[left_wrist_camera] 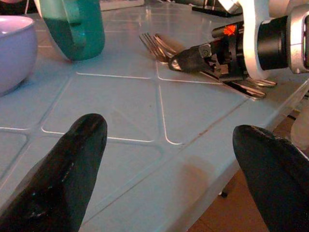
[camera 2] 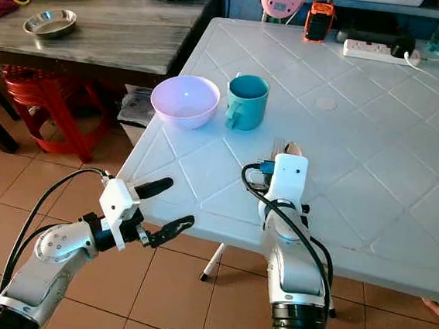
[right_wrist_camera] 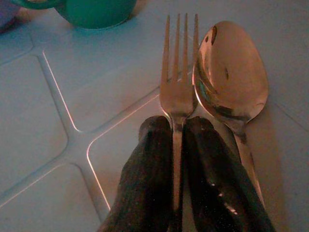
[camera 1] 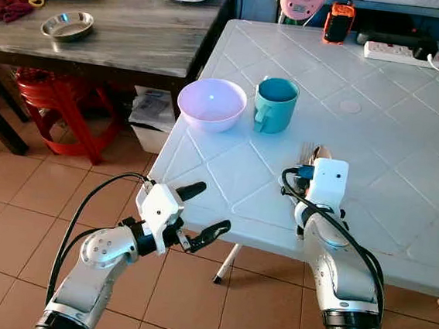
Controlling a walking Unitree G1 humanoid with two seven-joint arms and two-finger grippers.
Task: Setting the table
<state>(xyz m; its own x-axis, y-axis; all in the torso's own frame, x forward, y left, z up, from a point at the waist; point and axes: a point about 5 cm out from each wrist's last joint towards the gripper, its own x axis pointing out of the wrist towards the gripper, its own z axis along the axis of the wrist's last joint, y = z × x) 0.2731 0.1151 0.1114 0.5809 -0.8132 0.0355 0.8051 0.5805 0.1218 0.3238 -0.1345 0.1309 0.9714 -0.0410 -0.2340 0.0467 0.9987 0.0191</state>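
On the near part of a pale, diamond-embossed plastic table point(camera 1: 407, 151), a shiny metal fork point(right_wrist_camera: 177, 87) and spoon point(right_wrist_camera: 231, 77) lie touching. The right gripper point(right_wrist_camera: 177, 145) pinches the fork's handle. The left gripper point(camera 1: 203, 208) hovers wide open, empty, at the table's near-left edge.

Bowl point(camera 1: 211, 104) left of mug point(camera 1: 276, 105); fork point(right_wrist_camera: 177, 77), spoon point(right_wrist_camera: 231, 75) in front.

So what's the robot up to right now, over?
Right end effector shut on fork, spoon alongside. Left end effector open, hovering off table edge. Bowl and mug set ahead.
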